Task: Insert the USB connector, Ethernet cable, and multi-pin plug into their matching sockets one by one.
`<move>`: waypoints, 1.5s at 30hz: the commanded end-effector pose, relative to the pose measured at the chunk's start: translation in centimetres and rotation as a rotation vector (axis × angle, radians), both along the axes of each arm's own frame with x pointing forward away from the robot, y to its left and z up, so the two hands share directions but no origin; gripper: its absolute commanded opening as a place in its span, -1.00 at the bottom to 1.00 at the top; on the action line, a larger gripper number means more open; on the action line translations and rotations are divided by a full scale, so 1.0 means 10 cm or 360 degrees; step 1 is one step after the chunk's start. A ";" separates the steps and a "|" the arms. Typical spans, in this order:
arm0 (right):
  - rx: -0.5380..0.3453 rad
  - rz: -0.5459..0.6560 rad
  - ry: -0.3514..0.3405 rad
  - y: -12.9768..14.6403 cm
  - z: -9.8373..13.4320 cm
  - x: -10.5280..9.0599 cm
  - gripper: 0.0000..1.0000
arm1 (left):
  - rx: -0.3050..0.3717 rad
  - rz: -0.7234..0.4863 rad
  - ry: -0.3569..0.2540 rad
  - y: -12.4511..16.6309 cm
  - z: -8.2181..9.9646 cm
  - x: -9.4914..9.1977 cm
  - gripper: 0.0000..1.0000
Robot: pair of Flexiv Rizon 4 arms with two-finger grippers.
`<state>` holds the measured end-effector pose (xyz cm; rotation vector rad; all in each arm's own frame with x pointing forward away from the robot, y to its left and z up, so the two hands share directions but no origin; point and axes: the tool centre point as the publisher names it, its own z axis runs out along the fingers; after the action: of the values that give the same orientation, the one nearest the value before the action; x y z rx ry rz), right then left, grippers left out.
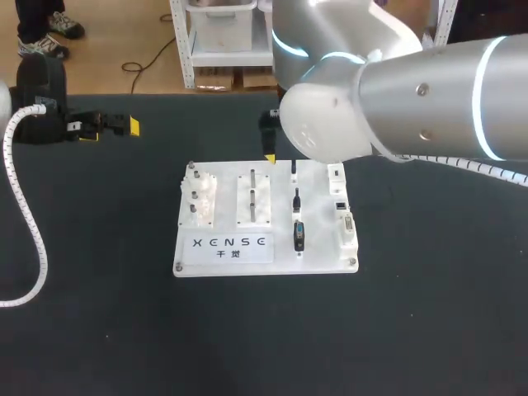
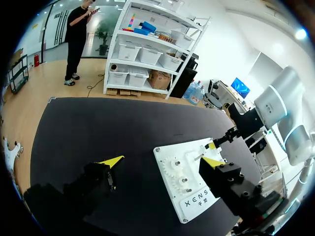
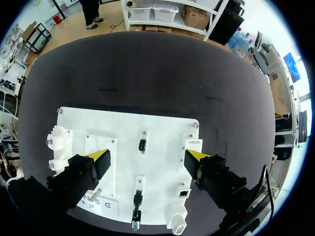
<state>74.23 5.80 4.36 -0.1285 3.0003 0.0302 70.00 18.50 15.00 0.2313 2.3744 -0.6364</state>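
**benchrat:** ok so where are the three plugs sitting?

**tim_k:** all on the white board (image 1: 227, 190), mid-table, in one row a bit right of the board's middle. The USB connector (image 1: 294, 167) is nearest the board's far edge, then the Ethernet cable (image 1: 296, 198), and the multi-pin plug (image 1: 299, 236) is closest to the near edge. None of them is plugged in. The sockets (image 1: 346, 229) run along the board's right edge, just beside that row.

**benchrat:** and the grippers?

**tim_k:** the right gripper (image 3: 147, 160) hangs over the board with its fingers wide apart and empty. From its wrist view the USB connector lies ahead between the two yellow tips and touches neither. In the head view the right arm (image 1: 412, 91) covers most of it, with just a yellow tip showing at the board's far edge. The left gripper (image 2: 161, 161) is well apart from the board, toward the far left corner of the table (image 1: 412, 330), fingers spread too, gripping nothing.

**benchrat:** other stuff on the board?

**tim_k:** white gears (image 1: 198, 198) along its left edge, and a peg plate (image 1: 254, 198) between them and the plug row.
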 end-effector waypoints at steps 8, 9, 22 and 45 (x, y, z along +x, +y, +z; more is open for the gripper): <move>0.0012 0.0000 -0.0019 -0.05 0.01 -0.05 1.00 | 0.0000 0.0000 0.0000 0.00 0.00 0.00 1.00; 0.0012 0.0000 -0.0019 -0.05 0.01 -0.05 1.00 | 0.0000 0.0000 0.0000 0.00 0.00 0.00 1.00; 0.0012 -0.0161 0.0099 -0.03 -0.06 0.11 1.00 | 0.0000 0.0000 0.0000 0.00 0.00 0.00 1.00; -0.0068 -0.0137 0.0116 0.03 -0.24 0.07 -0.25 | 0.0000 0.0000 0.0000 0.00 0.00 0.00 1.00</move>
<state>75.22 6.23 2.16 -0.0044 3.0837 -0.0393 70.00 18.50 15.00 0.2314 2.3744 -0.6364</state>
